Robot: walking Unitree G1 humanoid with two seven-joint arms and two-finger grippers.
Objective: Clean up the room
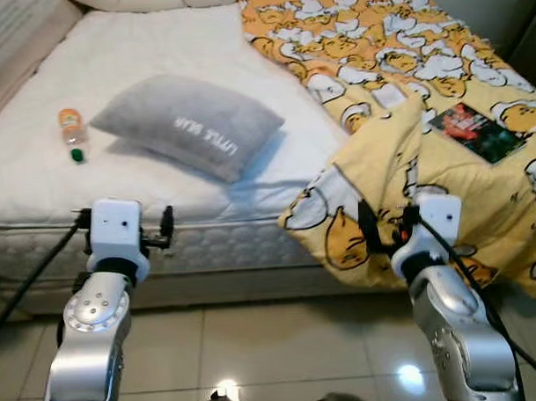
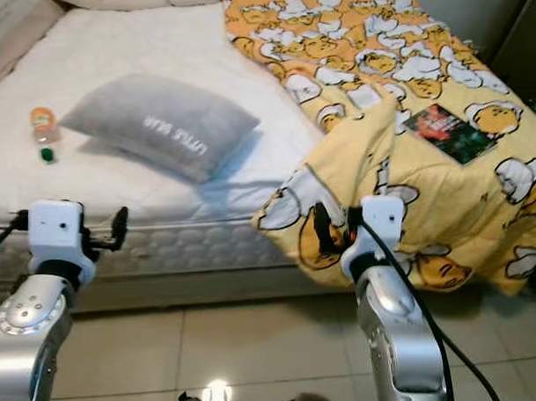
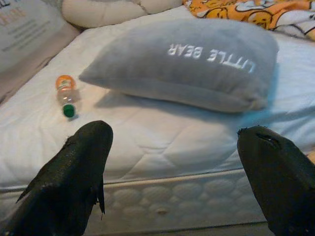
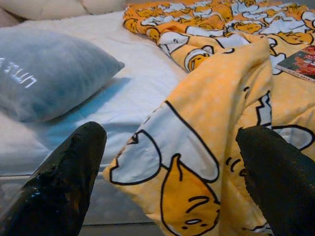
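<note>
Blanket (image 1: 440, 89), yellow with cartoon print, lies rumpled over the far-right half of the bed (image 1: 162, 191), one corner spilling off the mattress edge just ahead of the right gripper (image 1: 388, 227). That gripper's fingers stand wide apart, empty, level with the hanging corner and near it, not touching. Judged soft, light, floppy; best taken at the drooping corner or hem, where fabric bunches enough to pinch. A book (image 1: 475, 132) rests on the blanket beyond and to its right, likely to slide if the cloth is pulled. Left gripper (image 1: 155, 231) also spread open, empty, at the mattress edge. Beyond it a gray pillow (image 1: 190, 124), soft and bulky; further left a small bottle (image 1: 73, 132) lying on the sheet.
</note>
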